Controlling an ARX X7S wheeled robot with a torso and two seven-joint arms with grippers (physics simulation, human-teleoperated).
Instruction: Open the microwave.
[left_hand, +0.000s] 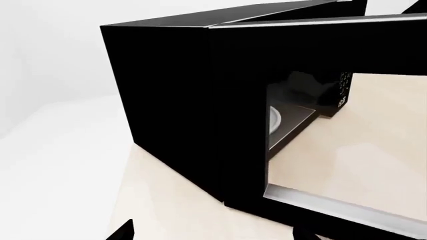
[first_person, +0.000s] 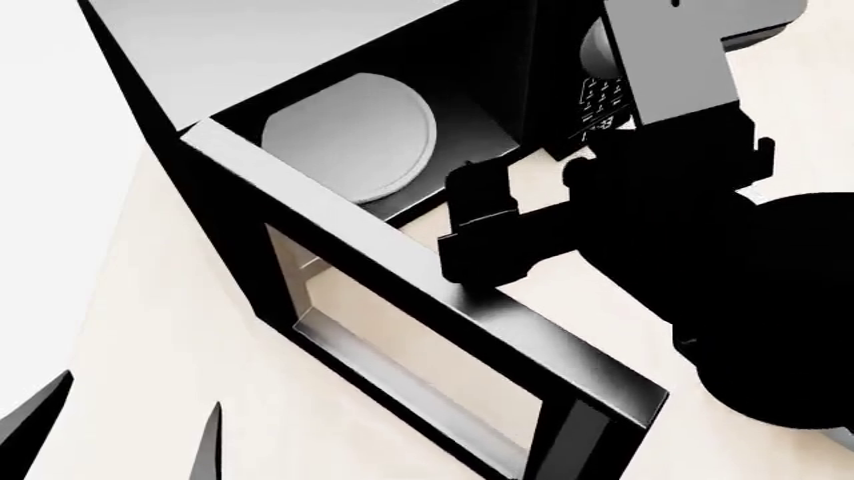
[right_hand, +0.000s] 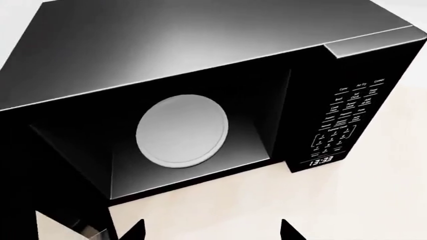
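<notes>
The black microwave (first_person: 267, 50) stands on a pale counter with its windowed door (first_person: 441, 330) swung wide open toward me. The white turntable plate (first_person: 354, 135) and the keypad (first_person: 601, 100) show. My right gripper (first_person: 527, 180) hovers in front of the open cavity, between door and keypad, open and empty. In the right wrist view the plate (right_hand: 181, 131), the keypad with clock (right_hand: 343, 122) and the gripper (right_hand: 212, 231) show. My left gripper (first_person: 127, 435) is open and empty, outside the door on the hinge side; it also shows in the left wrist view (left_hand: 215, 234).
The pale wooden counter (first_person: 160, 330) ends in an edge to the left of the microwave, with white floor beyond it (left_hand: 53, 150). My right arm (first_person: 721, 230) fills the right side of the head view. The open door juts out over the counter's front.
</notes>
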